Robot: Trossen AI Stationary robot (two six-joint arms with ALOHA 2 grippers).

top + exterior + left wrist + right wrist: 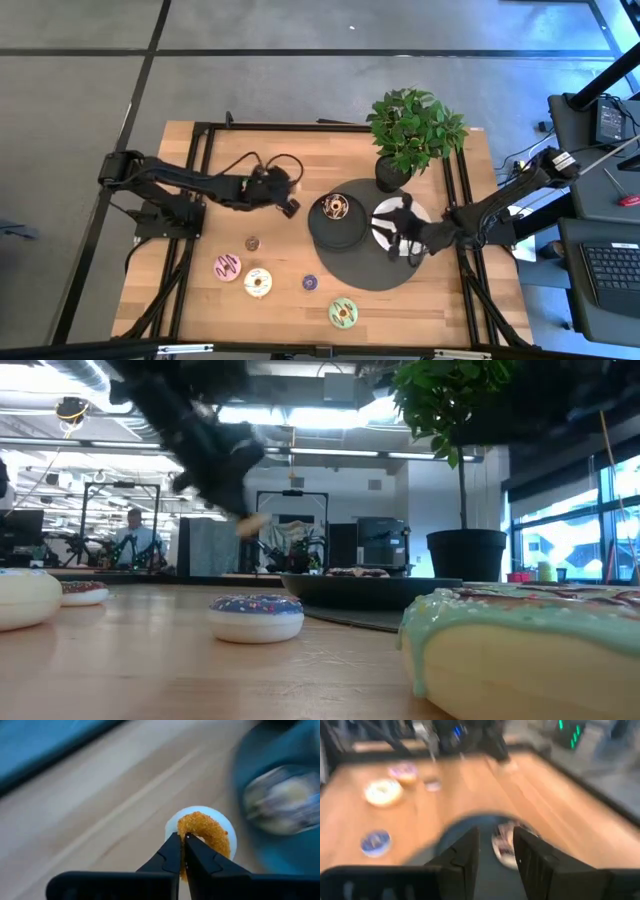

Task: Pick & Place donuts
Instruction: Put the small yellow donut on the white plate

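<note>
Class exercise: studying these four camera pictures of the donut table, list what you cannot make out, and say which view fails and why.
- White plate, high view: the right pincer and arm cover most of it.
- Donut on the black plate: motion blur smears its icing in the left wrist view.
- Orange donut: the left pincer, shut on it, hides its near edge.
- Green donut, low view: cut off by the frame's edge.

Orange sugary donut (205, 832) on a white base, pink one (227, 267) with dark squiggles, cream one (258, 283), purple-blue sprinkled one (256, 615), mint green one (343, 313). Black plate (335, 228), light wood table (400, 310).
</note>
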